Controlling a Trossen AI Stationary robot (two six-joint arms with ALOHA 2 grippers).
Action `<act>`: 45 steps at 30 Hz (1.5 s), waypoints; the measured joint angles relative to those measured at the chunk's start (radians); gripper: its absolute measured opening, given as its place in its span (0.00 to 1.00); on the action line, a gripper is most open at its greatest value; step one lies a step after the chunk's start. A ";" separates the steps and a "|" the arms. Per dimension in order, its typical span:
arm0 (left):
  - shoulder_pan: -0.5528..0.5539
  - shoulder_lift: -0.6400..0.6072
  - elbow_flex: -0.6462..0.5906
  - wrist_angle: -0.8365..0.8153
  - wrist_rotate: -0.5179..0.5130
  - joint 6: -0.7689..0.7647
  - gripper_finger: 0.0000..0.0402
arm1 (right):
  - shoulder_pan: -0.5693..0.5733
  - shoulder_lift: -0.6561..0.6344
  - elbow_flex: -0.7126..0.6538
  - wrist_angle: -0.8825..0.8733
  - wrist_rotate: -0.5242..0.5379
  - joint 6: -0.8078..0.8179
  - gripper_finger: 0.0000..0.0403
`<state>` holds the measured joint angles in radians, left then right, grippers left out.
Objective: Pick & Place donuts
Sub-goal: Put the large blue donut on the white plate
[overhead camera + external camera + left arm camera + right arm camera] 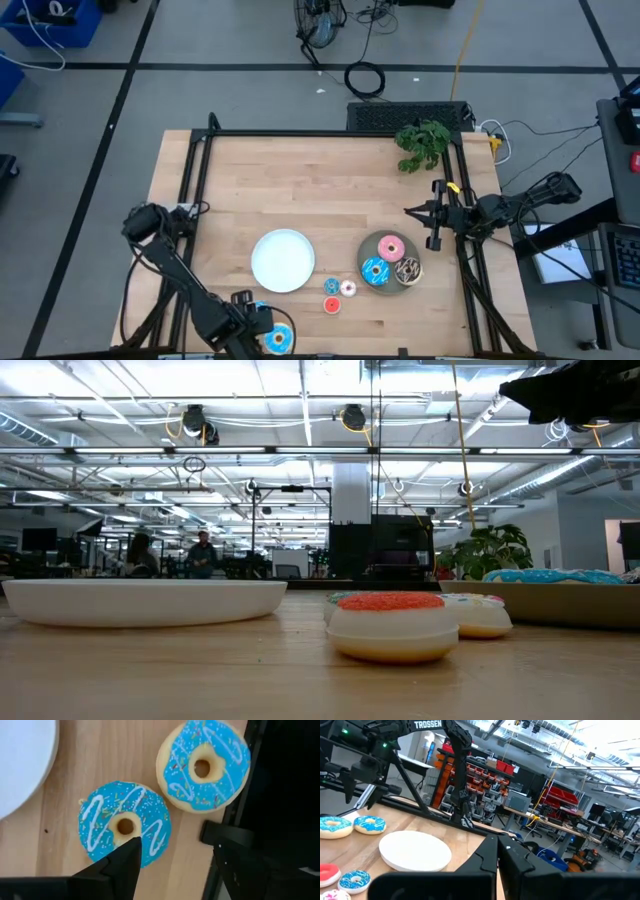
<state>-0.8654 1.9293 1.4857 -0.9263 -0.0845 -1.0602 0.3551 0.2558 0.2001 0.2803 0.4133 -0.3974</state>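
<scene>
From my station the scene looks bright and evenly lit. In the low view the ceiling lights (300, 385) are overexposed, and the near red donut (392, 626) is soft, a little out of focus. Shadows on the bench (300, 190) are weak and short (light comes from above). The white plate (283, 260) nearly glares in the high view. In the left wrist view the blue donuts (125, 822) are sharp, the dark fingers (120, 870) blurred.
</scene>
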 joint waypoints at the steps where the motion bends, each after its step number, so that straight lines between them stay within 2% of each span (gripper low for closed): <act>1: 0.000 0.002 0.000 0.000 -0.008 0.016 0.62 | 0.000 0.000 0.000 0.000 0.000 0.000 0.00; 7: 0.003 0.002 -0.002 0.006 -0.008 0.035 0.62 | 0.000 0.000 0.000 0.004 0.000 -0.001 0.00; 19: 0.004 0.002 -0.089 0.119 -0.023 0.060 0.62 | 0.000 0.000 0.000 0.007 0.000 -0.008 0.00; 27: -0.004 0.002 -0.134 0.128 -0.021 0.045 0.62 | 0.000 0.000 0.000 0.007 0.000 -0.016 0.00; 33: -0.009 0.001 -0.199 0.217 -0.022 0.034 0.62 | 0.000 0.000 0.000 0.007 0.000 -0.016 0.00; 40: -0.008 0.000 -0.237 0.234 -0.021 0.011 0.62 | 0.000 0.000 0.000 0.023 0.000 -0.016 0.00; 45: -0.008 0.000 -0.245 0.232 -0.021 0.000 0.56 | 0.000 0.000 0.000 0.030 0.000 -0.016 0.00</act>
<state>-0.8738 1.9289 1.2407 -0.6939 -0.1059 -1.0607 0.3552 0.2554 0.2001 0.3099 0.4131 -0.4137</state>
